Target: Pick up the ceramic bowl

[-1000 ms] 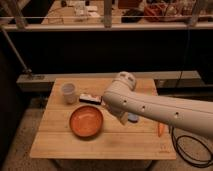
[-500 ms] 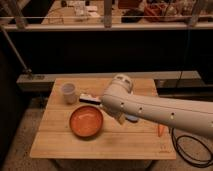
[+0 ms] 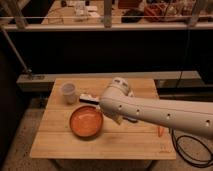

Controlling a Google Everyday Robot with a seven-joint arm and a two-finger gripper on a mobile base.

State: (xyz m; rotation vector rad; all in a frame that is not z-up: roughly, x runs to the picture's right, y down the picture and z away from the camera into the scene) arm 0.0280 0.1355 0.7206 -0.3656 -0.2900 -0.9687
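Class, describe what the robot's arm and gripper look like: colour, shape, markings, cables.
The arm is a thick, smooth white tube with a rounded joint at its end and small dark dots along its side. A black cable loops below it. The gripper sits under that joint, just right of the ceramic bowl, mostly hidden.

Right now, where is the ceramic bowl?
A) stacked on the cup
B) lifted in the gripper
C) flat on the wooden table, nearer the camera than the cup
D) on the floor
C: the ceramic bowl rests on the wooden table, in front of the cup, while the gripper hangs open under the arm just off the bowl's image-right edge, holding nothing.
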